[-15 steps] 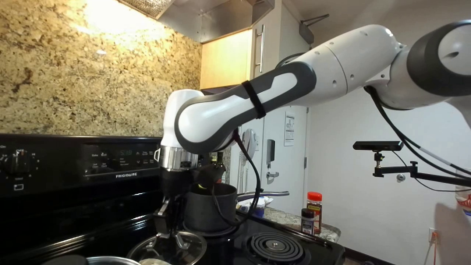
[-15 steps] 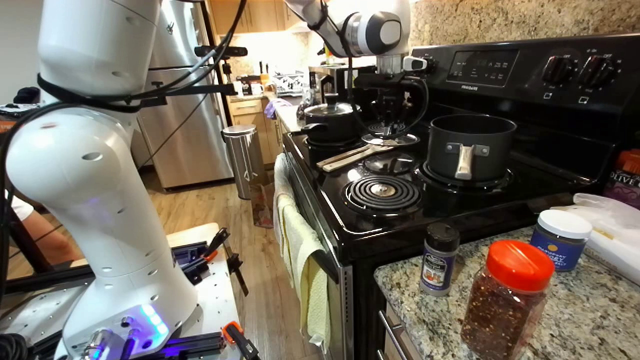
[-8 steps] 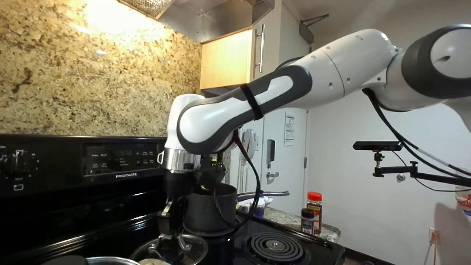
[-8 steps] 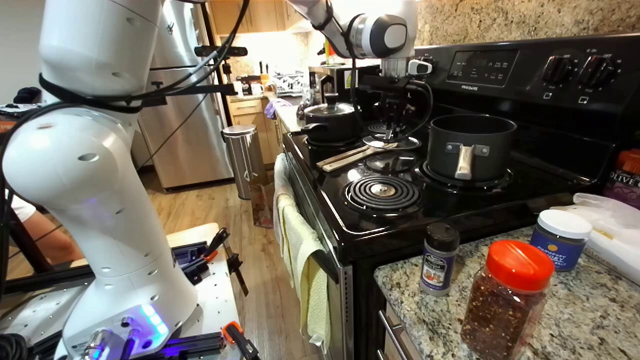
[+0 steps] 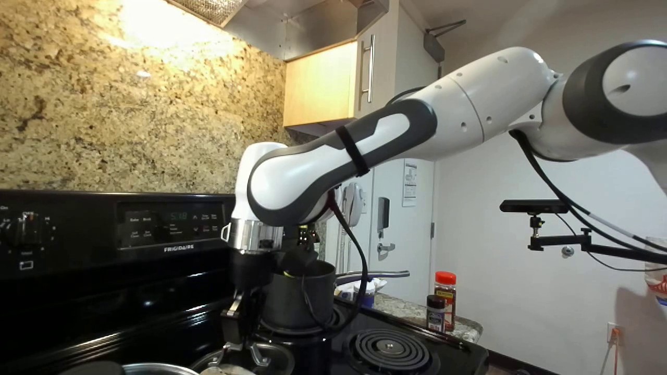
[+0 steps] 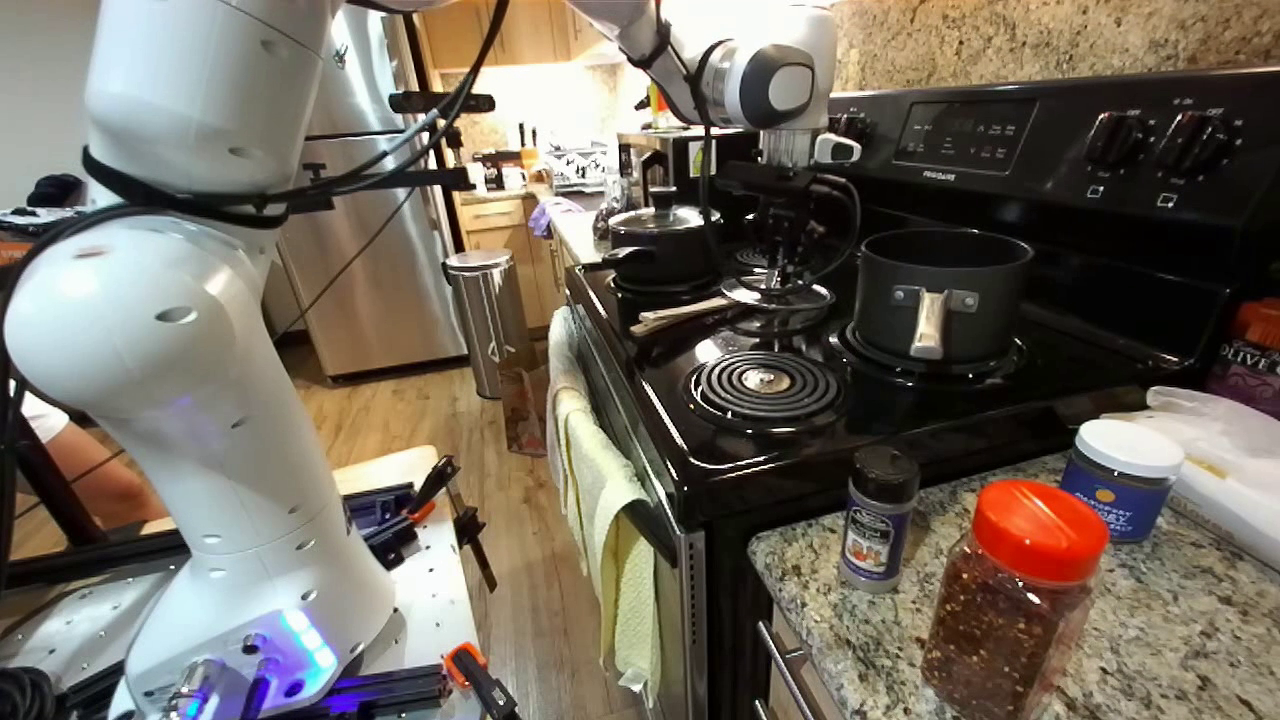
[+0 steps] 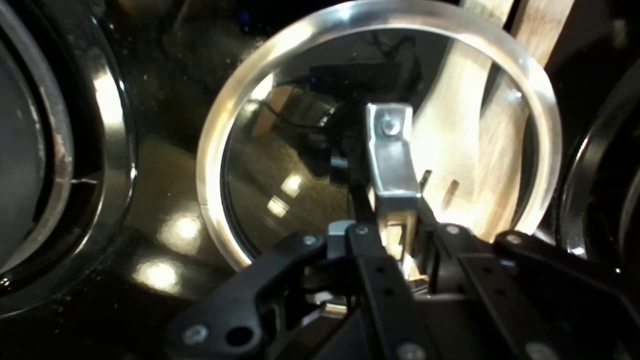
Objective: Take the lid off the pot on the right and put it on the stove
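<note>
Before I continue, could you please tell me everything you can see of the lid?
The lid is round, with a clear, glass-looking middle, a wide shiny silvery rim and a bent metal-looking handle, one rivet showing. It is off the dark pot, over the stove, handle up, seemingly about level. The gripper clasps the handle. Wooden utensils lie under part of it and show through; whether it touches them, I cannot tell.

Steel-rimmed glass lid [image 7: 390, 150] level over black stove [image 6: 900, 405], dark pot [image 6: 940, 282] at its back, upright, open
</note>
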### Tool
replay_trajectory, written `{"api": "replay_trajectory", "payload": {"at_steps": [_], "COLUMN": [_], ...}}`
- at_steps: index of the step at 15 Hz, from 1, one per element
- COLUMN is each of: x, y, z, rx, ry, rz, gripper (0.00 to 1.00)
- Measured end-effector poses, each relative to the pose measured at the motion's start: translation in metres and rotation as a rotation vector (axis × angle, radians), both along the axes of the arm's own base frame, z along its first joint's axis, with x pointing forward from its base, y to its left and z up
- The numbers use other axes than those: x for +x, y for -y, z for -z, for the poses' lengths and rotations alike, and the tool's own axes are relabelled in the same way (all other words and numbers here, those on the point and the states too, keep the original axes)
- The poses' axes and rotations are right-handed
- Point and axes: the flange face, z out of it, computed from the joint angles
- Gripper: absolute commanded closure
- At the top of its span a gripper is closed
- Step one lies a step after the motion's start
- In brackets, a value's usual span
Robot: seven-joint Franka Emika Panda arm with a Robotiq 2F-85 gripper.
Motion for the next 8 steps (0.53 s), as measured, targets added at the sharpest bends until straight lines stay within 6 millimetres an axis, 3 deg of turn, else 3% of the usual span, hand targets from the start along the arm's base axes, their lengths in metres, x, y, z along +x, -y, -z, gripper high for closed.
{"api": "replay_trajectory", "payload": {"at_steps": [1,2,8], "x": [0.0000,0.0000,0.0005], "y": [0.0001,0.0002,0.0024], "z": [0.0000,0.0000,-0.0001], "rx": [0.000,0.000,0.000], "ry": [0.000,0.000,0.000], "rz": [0.000,0.000,0.004], "gripper": [0.55,0.54,0.16]}}
